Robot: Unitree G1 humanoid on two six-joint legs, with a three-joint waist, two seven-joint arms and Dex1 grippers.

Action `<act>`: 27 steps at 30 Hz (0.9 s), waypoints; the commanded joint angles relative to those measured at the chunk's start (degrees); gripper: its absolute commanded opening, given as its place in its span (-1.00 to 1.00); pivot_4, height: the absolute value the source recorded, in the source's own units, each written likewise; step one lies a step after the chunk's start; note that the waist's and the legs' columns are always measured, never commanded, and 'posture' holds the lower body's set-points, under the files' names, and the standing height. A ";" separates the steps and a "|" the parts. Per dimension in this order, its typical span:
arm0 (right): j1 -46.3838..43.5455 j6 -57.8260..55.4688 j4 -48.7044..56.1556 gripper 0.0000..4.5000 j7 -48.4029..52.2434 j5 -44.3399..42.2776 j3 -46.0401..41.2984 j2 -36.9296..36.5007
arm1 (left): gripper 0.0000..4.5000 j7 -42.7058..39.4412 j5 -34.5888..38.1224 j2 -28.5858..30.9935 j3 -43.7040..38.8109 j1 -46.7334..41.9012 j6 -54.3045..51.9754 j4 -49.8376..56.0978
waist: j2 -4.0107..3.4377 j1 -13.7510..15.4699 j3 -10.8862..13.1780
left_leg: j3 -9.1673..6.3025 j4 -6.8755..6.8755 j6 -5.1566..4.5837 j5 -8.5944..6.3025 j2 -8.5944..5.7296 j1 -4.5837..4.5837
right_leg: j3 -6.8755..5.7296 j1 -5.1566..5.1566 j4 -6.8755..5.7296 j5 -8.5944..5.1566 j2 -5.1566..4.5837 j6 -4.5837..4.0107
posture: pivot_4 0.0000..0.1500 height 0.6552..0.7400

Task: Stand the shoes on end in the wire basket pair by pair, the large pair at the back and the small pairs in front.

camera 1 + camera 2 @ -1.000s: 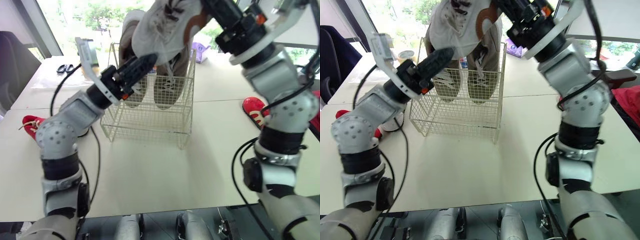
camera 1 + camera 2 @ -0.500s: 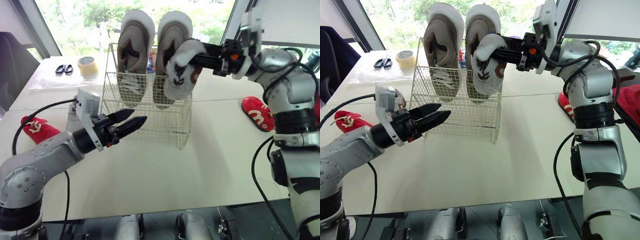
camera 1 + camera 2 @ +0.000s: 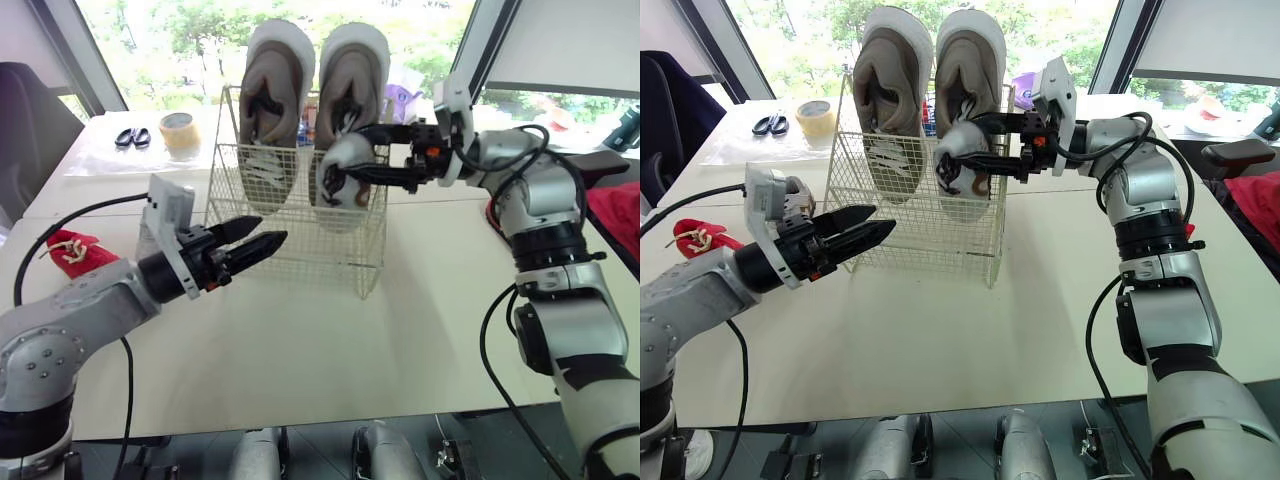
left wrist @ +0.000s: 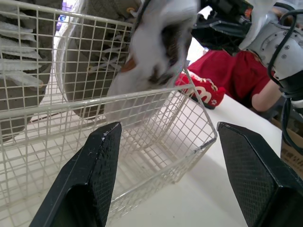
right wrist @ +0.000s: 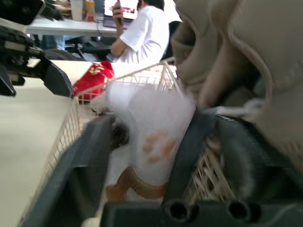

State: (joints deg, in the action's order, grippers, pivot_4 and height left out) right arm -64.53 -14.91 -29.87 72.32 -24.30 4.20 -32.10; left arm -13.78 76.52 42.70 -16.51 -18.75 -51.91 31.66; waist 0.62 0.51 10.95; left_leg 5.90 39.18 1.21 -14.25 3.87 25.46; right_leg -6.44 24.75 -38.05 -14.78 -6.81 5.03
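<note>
I see a white wire basket (image 3: 297, 252) standing on the pale bench (image 3: 330, 340), in the upper middle of the frame. At its back, two large grey-beige sneakers (image 3: 276, 110) stand on end side by side and rise well above the rim.

The right pincer (image 3: 362, 155) comes in from the right of the frame and is opening around a small white shoe with brown marks (image 3: 338, 185). This shoe hangs toe down, partly below the rim, at the right side of the basket and just in front of the right large sneaker. I cannot tell if it touches the basket floor.

The left pincer (image 3: 272, 231), in the left middle, has its fingers spread apart. It points at the front wall of the basket, near it but not touching.

A red shoe (image 3: 72, 250) lies at the left edge of the bench.
</note>
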 commanded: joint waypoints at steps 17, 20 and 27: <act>2.02 -28.14 33.15 1.00 -4.51 -16.96 -14.14 -13.84 | 0.99 0.62 -7.94 16.41 -8.08 -14.33 -1.73 -24.01 | 0.01 0.13 0.04 | -0.02 -0.04 -0.07 -0.05 0.01 0.01 | -0.01 0.05 0.01 0.00 0.00 0.00 | 1.00 -0.09; 2.18 -33.60 37.46 1.00 -3.19 -21.11 -13.94 -16.96 | 0.99 -3.72 -17.84 22.12 -1.21 -21.37 -1.91 -35.25 | 0.01 0.12 0.04 | -0.01 -0.07 -0.18 -0.12 0.00 0.01 | -0.02 0.06 0.02 0.00 0.00 -0.01 | 1.00 -0.09; 7.48 -34.36 46.22 1.00 0.08 -21.54 -9.21 -20.65 | 0.99 -13.88 -49.41 18.72 23.60 -49.33 -1.13 -76.81 | 0.21 0.36 0.10 | 0.05 -0.10 -0.13 -0.09 -0.02 0.05 | -0.02 0.15 -0.05 -0.01 0.02 0.00 | 1.00 -0.09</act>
State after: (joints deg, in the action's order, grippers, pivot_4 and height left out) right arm -56.72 -49.67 14.67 72.19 -45.06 -4.39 -52.14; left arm -25.16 32.99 61.39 5.21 -63.64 -55.21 -39.55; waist 0.83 0.87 11.04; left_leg 5.93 39.13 1.08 -14.33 3.85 25.60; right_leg -6.47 24.95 -38.11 -14.79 -6.78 5.03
